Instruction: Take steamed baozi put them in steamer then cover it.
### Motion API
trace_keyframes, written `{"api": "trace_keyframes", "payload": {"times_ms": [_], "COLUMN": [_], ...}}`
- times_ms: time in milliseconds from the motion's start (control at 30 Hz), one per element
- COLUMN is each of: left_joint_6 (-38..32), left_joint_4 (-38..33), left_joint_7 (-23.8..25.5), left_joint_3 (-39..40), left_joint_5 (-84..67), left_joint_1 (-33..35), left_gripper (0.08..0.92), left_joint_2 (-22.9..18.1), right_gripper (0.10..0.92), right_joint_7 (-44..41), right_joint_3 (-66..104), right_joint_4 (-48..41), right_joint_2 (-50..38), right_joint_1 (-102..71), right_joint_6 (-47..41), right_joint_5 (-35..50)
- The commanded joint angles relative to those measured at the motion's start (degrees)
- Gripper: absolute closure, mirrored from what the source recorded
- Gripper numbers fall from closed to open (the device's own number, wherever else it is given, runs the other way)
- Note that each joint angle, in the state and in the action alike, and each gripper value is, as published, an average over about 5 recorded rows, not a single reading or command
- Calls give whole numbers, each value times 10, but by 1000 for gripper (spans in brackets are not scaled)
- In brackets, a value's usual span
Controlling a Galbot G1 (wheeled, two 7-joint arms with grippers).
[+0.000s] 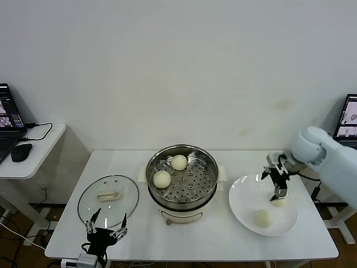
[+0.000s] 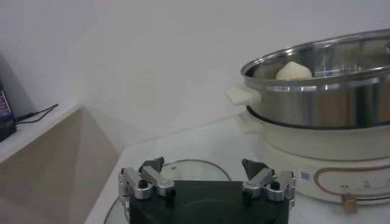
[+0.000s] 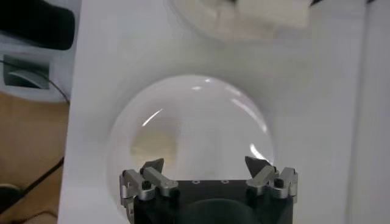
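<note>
- Buns [image 1: 170,171] sit two in the steamer [image 1: 207,162] on its holed tray, one toward the back and one nearer the left wall, leaving most of the tray free for the rest.
- Two more buns lie on the white plate [image 1: 241,196] to the right of the steamer: one near the front [image 1: 263,218], one farther back [image 1: 278,201] directly under the right claw.
- Right claw [image 1: 277,192] hangs over the plate, pointing down at that rear bun, fingers spread wide and holding nothing; from the wrist view a pale bun [image 3: 150,143] shows on the plate just ahead of the fingertips. The open stance looks like the set-up for a straddling pick, so I judge the third bun is the step in hand.
- Glass lid [image 1: 108,200] lies flat on the tabletop [image 1: 223,245] to the left of the steamer, handle [image 1: 108,195] up, well clear of the pot so the loading path stays free.
- Left claw [image 1: 105,230] waits at the near edge of the tabletop just in front of the lid, fingers wide and empty; it seems placed there to take the lid once the buns are in.
- Roughly half of the loading is done; covering is not yet begun.
- Soft dough will likely dent, so a gentle squeeze around the bun's sides is called for.
</note>
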Motion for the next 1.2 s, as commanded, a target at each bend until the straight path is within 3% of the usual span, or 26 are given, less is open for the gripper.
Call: {"api": "trace_keyframes", "payload": {"times_ms": [33, 1200], "left_joint_6": [1, 3], "left_joint_4": [9, 32], "left_joint_7": [1, 3], "left_joint_3": [1, 15], "left_joint_5": [1, 4], "left_joint_1": [-3, -20], "left_gripper": [177, 177], "left_joint_2": [5, 4], "right_gripper": [203, 203], "right_joint_7": [6, 23], "right_joint_3": [16, 30], "right_joint_4": [-12, -46], "right_joint_2": [2, 51], "right_joint_1": [-69, -117], "right_joint_6": [6, 4], "right_joint_5": [-24, -57]}}
